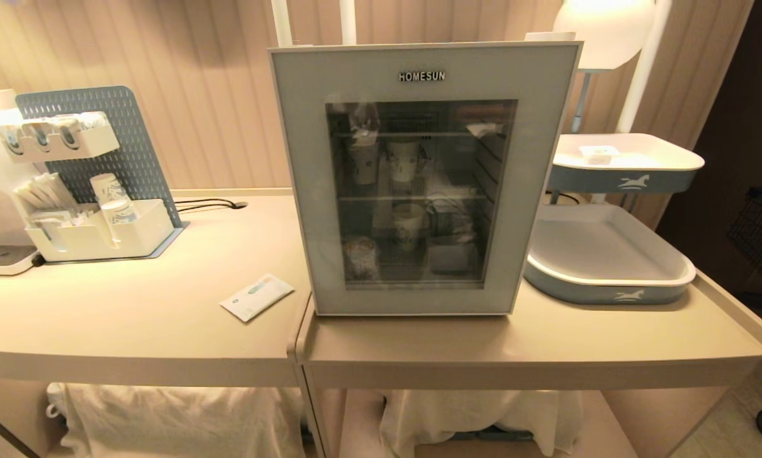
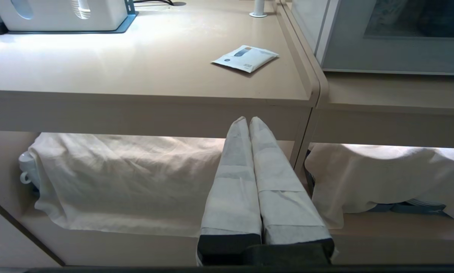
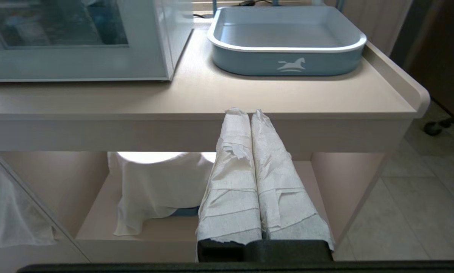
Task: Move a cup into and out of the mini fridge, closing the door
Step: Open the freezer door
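Right up close, both tools are parked low in front of the table (image 1: 165,331), below its front edge. Left tool (image 2: 248,120) has its paper-wrapped fingers (image 2: 232,178) pressed flat together, gripping nothing. Right tool (image 3: 244,113), same story: wrapped fingers (image 3: 276,178) closed tight against each other and empty.

Up on the table, the mini fridge (image 1: 419,178) stands square-on, and its door (image 1: 304,191) is shut, "HOMESUN" lettered across the top edge. Through the dark glass, paper cups (image 1: 405,159) sit on the wire shelves inside. Left of the fridge, near its bottom corner, a flat white sachet (image 1: 256,296) lies on the table. Further left, a white organiser (image 1: 95,235) holds more patterned paper cups in front of a blue pegboard (image 1: 126,133).

Right of the fridge, a blue tray (image 1: 610,289) with a horse emblem sits just beside it. Above that tray is a second, higher tray (image 1: 629,175), and there's a flat item, small and white, resting in it, well apart from both tools.

Under the table, white cloths (image 2: 128,178) drape over whatever sits on the lower shelf.
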{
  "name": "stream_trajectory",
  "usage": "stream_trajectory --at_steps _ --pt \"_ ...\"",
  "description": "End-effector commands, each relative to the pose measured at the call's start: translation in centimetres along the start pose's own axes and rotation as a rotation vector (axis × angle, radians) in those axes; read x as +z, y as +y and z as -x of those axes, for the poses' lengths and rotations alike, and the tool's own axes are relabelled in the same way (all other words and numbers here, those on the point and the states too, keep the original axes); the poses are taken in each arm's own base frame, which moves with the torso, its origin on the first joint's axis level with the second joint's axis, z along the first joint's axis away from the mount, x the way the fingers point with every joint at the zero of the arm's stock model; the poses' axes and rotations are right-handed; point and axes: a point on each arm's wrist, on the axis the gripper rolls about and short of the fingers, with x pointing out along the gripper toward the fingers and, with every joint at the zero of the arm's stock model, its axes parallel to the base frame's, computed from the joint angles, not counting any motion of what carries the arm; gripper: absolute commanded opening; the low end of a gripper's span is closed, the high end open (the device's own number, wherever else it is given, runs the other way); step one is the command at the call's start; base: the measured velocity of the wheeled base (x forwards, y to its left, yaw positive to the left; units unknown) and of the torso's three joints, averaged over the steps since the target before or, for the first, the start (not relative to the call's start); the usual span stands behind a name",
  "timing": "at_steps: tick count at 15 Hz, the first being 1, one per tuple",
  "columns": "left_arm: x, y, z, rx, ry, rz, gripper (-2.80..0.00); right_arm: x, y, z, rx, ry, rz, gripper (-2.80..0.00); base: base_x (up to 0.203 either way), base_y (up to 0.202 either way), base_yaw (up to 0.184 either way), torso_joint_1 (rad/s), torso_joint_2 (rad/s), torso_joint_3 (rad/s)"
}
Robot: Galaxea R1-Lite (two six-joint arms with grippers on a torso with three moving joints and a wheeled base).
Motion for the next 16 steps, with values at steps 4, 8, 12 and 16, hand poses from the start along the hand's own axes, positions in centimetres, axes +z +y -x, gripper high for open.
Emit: stream_trajectory --at_steps 4,8,12,16 --pt "0.6 0.0 0.1 0.01 -0.021 -0.027 -2.8 0.0 0.0 0.0 0.0 0.003 0.0 -2.8 0.0 0.0 0.0 0.0 0.0 0.0" --pt "10.3 -0.1 4.7 0.074 -0.177 -0.012 -2.8 0.0 0.0 0.0 0.0 0.004 0.003 -2.8 0.0 0.0 0.0 0.0 0.0 0.0" --pt "19.7 0.3 5.8 0.021 -0.1 0.082 -2.8 0.0 0.0 0.0 0.0 0.006 0.001 -2.8 0.0 0.0 0.0 0.0 0.0 0.0" --pt "23.0 -1.1 -5.6 -0.053 0.207 0.16 0.0 0.0 0.0 0.0 0.0 0.005 -0.006 -2.8 0.0 0.0 0.0 0.0 0.0 0.0"
